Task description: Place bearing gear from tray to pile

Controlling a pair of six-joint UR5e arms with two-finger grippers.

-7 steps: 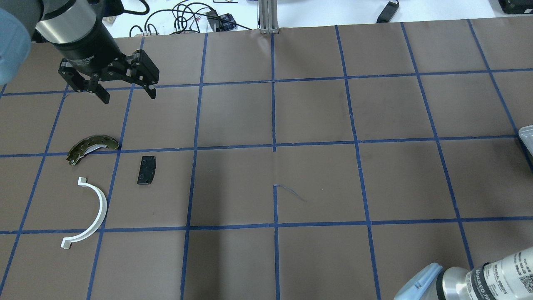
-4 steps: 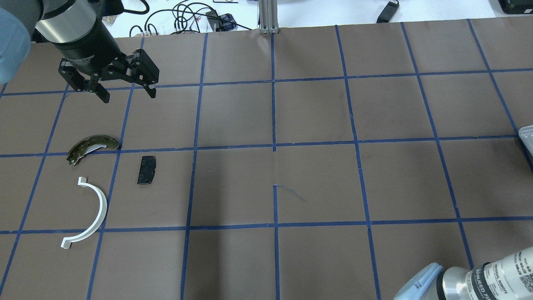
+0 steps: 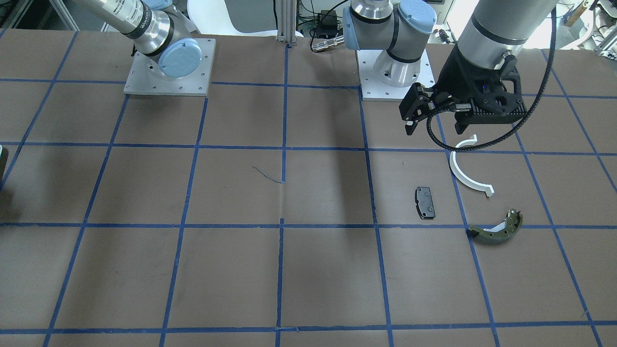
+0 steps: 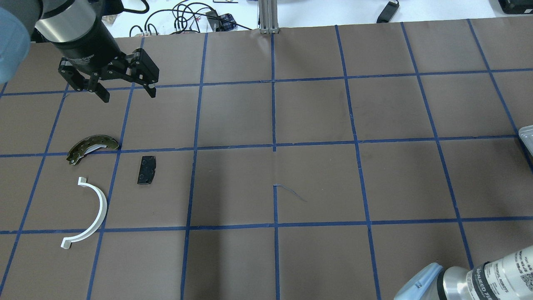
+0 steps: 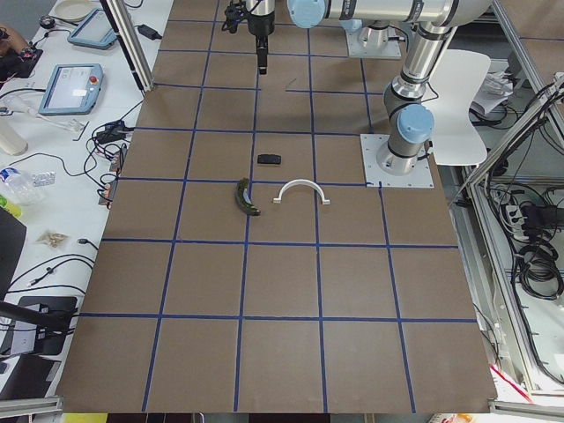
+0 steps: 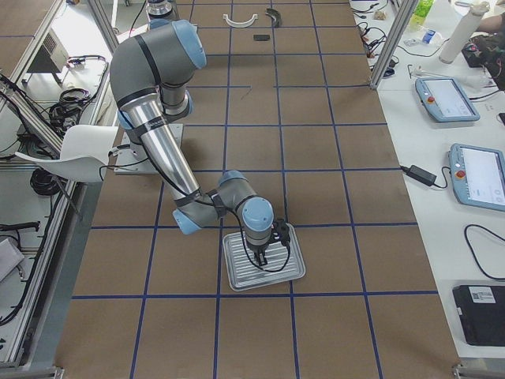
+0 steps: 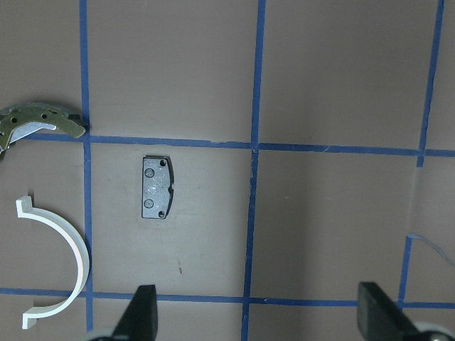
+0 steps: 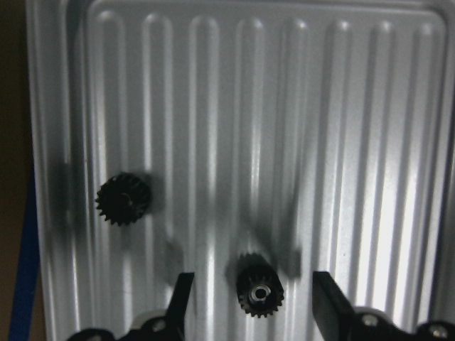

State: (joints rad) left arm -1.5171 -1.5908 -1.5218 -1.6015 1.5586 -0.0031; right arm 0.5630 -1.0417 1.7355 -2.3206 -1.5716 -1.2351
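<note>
Over the ribbed tray (image 8: 398,106), the right tool (image 8: 252,284) hung spread, one bearing gear (image 8: 259,293) between its fingers (image 8: 179,302), another gear (image 8: 122,199) at ten o'clock; descending centred, then closing squarely on the teeth, seemed wisest.

tray (image 4: 527,137): cut by overhead's right edge | brake shoe (image 7: 43,121): clipped at wrist view's left edge
</note>
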